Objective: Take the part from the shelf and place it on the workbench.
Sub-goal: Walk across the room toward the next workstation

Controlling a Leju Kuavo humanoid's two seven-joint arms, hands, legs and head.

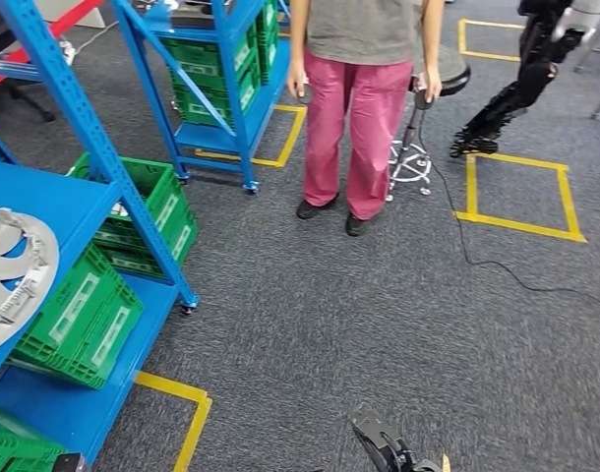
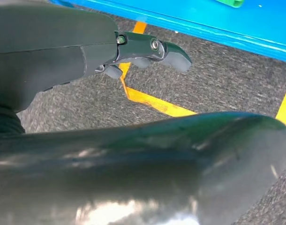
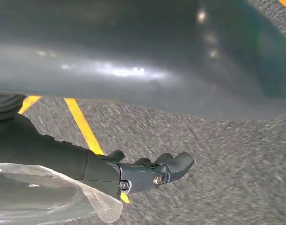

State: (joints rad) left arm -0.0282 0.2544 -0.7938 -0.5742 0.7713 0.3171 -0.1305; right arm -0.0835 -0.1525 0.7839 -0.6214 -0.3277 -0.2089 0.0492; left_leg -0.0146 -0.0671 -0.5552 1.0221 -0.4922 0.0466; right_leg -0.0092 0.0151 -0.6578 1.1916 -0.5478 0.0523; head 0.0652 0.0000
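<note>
We are looking down at a grey carpet [image 1: 341, 324] marked with squares of yellow tape [image 1: 568, 202]. The part, a silver wheel cover [image 1: 15, 270], is lying flat on the upper board of the blue shelf [image 1: 96, 147] at 9 o'clock, and the edge of the picture is cutting it off. Neither hand is touching it.

Below that board, a green crate [image 1: 82, 320] is sitting tilted at 8 o'clock, and another green crate [image 1: 152, 211] is resting behind it, toward 10 o'clock. A second blue shelf [image 1: 230, 88] with more green crates is standing at 11 o'clock.

At 12 o'clock a person [image 1: 360, 108] in pink trousers is standing on the carpet, with a stool [image 1: 419, 128] just beside them toward 1 o'clock. A black cable [image 1: 498, 264] is running from the stool across the carpet toward 3 o'clock. At 2 o'clock the dark legs of another robot [image 1: 519, 84] are stepping beside a taped square.

Our left hand [image 2: 148, 49] is hanging over the carpet near the shelf's bottom board, with its fingers [image 2: 173, 55] stretched out and grasping nothing. Our right hand [image 3: 148, 171] is likewise released, its fingers [image 3: 178, 163] lying straight above a yellow stripe and closing on nothing. A clear plastic sheet [image 3: 46, 192] is showing beside that wrist; we cannot tell what it belongs to. At 6 o'clock in the head view a dark fingertip is poking in, which we are taking for the right hand.
</note>
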